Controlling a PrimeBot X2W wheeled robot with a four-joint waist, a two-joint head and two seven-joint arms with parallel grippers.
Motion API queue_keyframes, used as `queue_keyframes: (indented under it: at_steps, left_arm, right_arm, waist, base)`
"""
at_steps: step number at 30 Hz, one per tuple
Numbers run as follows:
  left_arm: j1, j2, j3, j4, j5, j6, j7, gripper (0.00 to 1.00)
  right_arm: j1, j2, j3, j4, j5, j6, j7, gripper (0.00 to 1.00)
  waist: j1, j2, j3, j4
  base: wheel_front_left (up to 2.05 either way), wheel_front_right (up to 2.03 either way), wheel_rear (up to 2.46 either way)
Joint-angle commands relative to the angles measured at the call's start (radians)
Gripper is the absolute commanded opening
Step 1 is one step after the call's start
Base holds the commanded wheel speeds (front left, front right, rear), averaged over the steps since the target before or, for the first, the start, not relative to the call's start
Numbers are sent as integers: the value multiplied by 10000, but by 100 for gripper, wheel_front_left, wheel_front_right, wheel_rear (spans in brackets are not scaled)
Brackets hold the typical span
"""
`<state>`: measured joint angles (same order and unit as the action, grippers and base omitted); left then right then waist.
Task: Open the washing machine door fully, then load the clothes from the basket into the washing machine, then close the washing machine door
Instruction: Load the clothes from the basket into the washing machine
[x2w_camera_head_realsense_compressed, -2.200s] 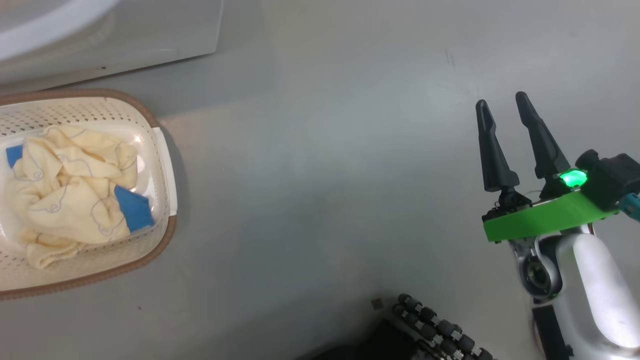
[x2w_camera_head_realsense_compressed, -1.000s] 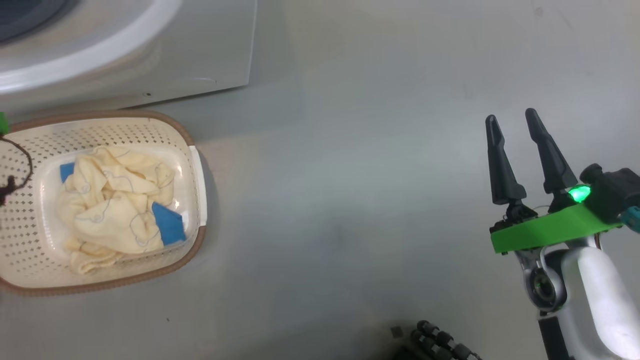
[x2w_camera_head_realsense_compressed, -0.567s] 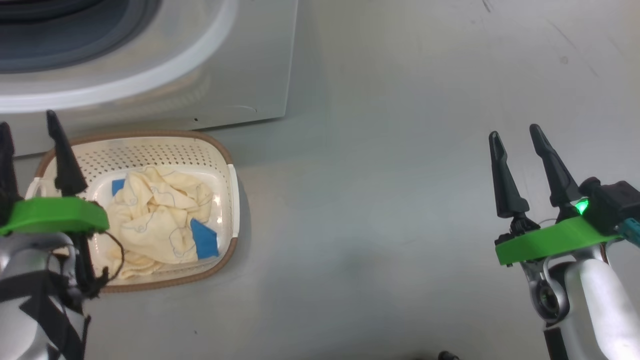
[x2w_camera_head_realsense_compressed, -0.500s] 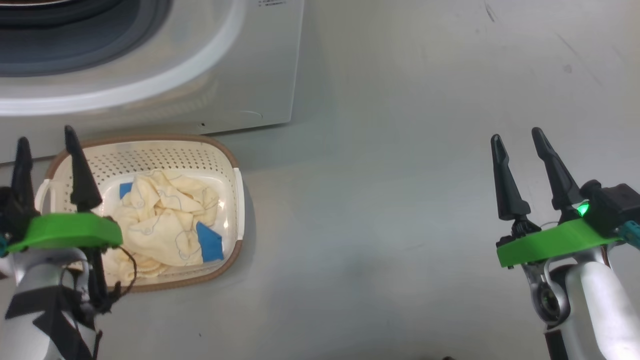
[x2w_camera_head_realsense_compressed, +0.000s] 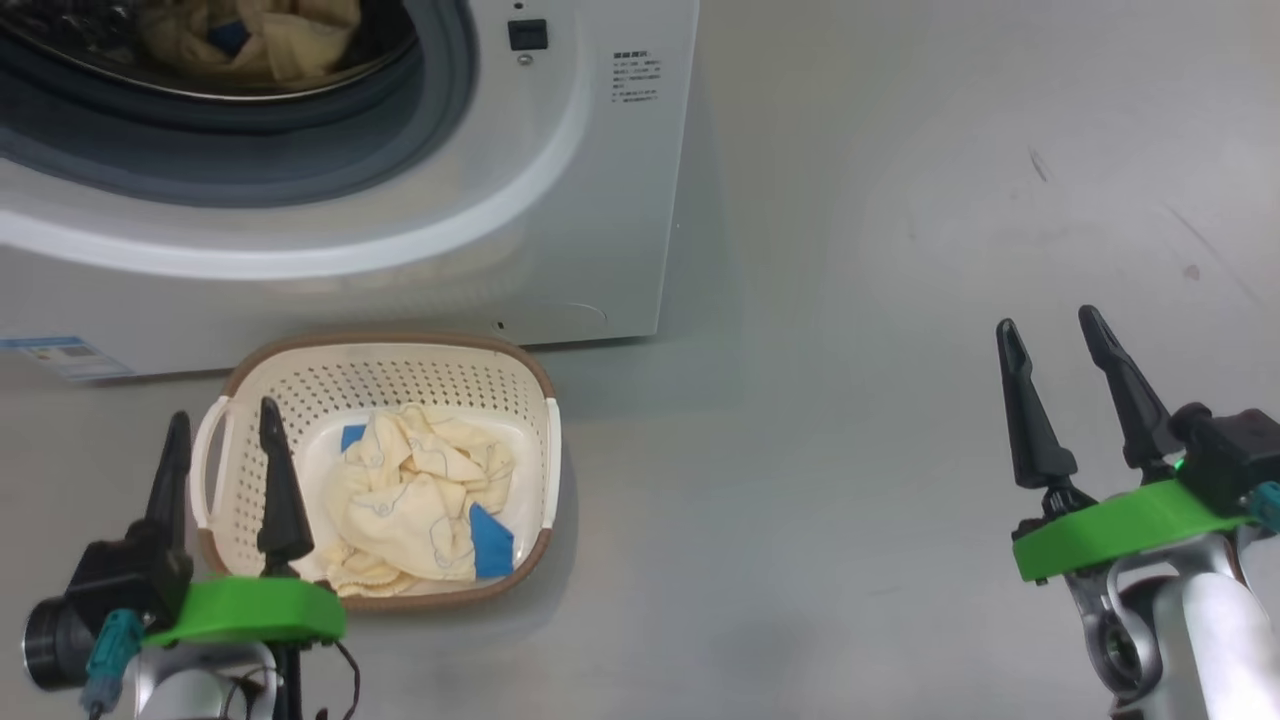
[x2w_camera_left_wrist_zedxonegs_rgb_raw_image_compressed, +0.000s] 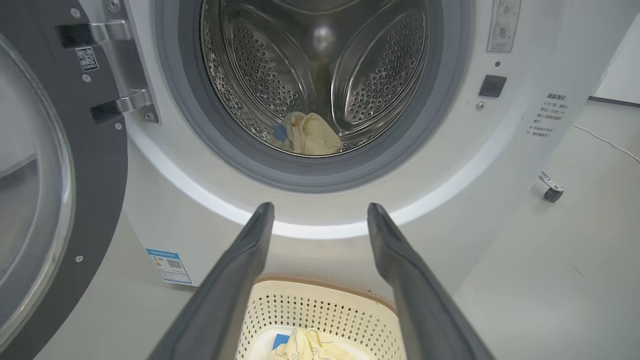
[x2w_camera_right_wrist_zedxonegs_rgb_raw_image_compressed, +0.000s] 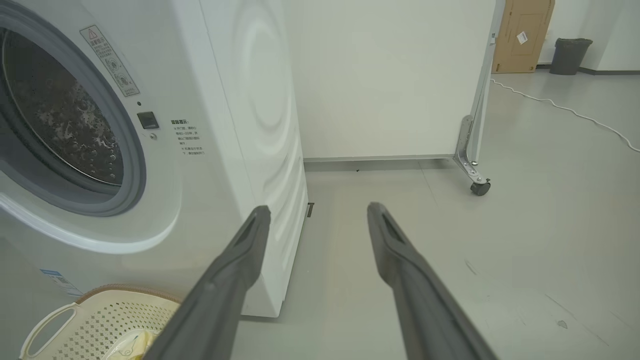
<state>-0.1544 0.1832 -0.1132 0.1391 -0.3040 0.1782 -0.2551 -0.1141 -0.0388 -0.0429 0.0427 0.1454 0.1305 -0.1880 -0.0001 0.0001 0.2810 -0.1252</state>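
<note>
Hovering at the left rim of the basket (x2w_camera_head_realsense_compressed: 395, 345): left gripper (x2w_camera_head_realsense_compressed: 224, 412), fingers spread, nothing between them (height above the rim unclear). The basket sits on the floor (x2w_camera_head_realsense_compressed: 800, 450) just in front of the washer (x2w_camera_head_realsense_compressed: 600, 200), with clothes (x2w_camera_head_realsense_compressed: 420, 500) bunched inside. The door (x2w_camera_left_wrist_zedxonegs_rgb_raw_image_compressed: 100, 165) is swung wide open on its hinges, at the left of the left wrist view. One cream garment (x2w_camera_left_wrist_zedxonegs_rgb_raw_image_compressed: 307, 134) lies in the drum (x2w_camera_left_wrist_zedxonegs_rgb_raw_image_compressed: 380, 75). The right gripper (x2w_camera_head_realsense_compressed: 1046, 318) is also spread and empty, well apart to the right, over bare floor.
</note>
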Motion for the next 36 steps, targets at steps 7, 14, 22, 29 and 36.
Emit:
queue_keyframes:
  at_steps: [7, 14, 22, 29, 36]
  left_arm:
    - [504, 27, 116, -587, 216, 99, -65, 100]
    - [691, -59, -43, -732, 242, 100, -66, 100]
    - [791, -80, -155, -806, 277, 121, -66, 100]
    - [800, -43, -172, -793, 261, 137, -66, 100]
    - [821, -21, -227, -767, 274, 176, -66, 100]
  right_arm:
    - [468, -114, -55, -780, -130, 2, 344, 100]
    - [706, -114, -11, -1140, -77, 2, 529, 100]
    - [979, -114, 83, -1319, 54, 2, 600, 100]
    - [1074, -114, 81, -1299, 83, 2, 628, 100]
    - [1162, -114, 74, -1282, 68, 2, 659, 100]
  waist:
    - [1, -1, -816, 525]
    - [1, -1, -1070, 626]
    - [1, -1, -1299, 641]
    - [1, -1, -1418, 651]
    - [1, -1, -1477, 677]
  base:
    - [0, 0, 0]
    - [0, 0, 0]
    - [0, 0, 0]
    - [0, 0, 0]
    - [0, 0, 0]
